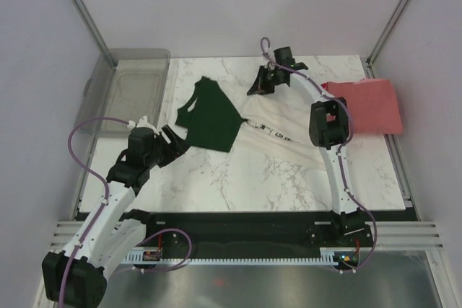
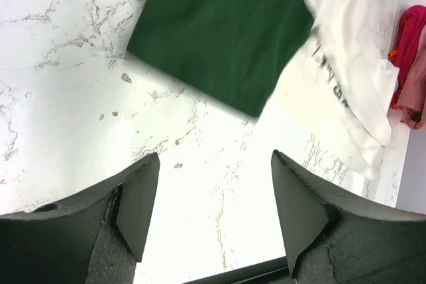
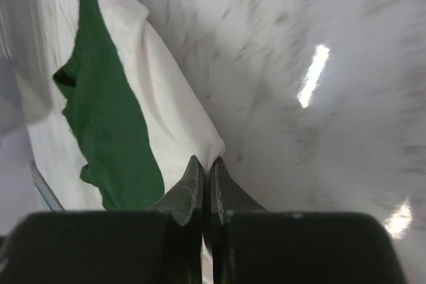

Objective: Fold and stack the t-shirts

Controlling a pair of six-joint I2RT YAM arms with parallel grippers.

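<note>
At the tips of my right fingers (image 3: 205,164) sits a white edge of the cream shirt (image 3: 166,111). The two fingers are pressed together with almost no gap, and the cloth runs straight into them. I judge that I am pinching this edge, though the contact itself is hidden between the tips. From there the shirt goes away to the left of these fingers, first the white body, then the dark green part, lying unevenly on the worktop (image 1: 245,178). I think an edge is the right place to hold, because a pull from there can spread the cloth flat before any fold is made.

My left fingers (image 2: 213,157) are spread wide and hold nothing. They hang over the worktop, and the green part of the shirt lies just ahead of them, not touching. It seems a sensible waiting place, near enough to take the opposite side once the cloth is stretched.

The red shirt (image 1: 368,106) lies on the other side of my right fingers, well apart from the left ones, at the worktop's edge. I cannot tell whether it is folded. The bin (image 1: 133,88) stands beyond my left fingers. The two shirts lie apart, so there is no stack yet, and the cream one is not folded.
</note>
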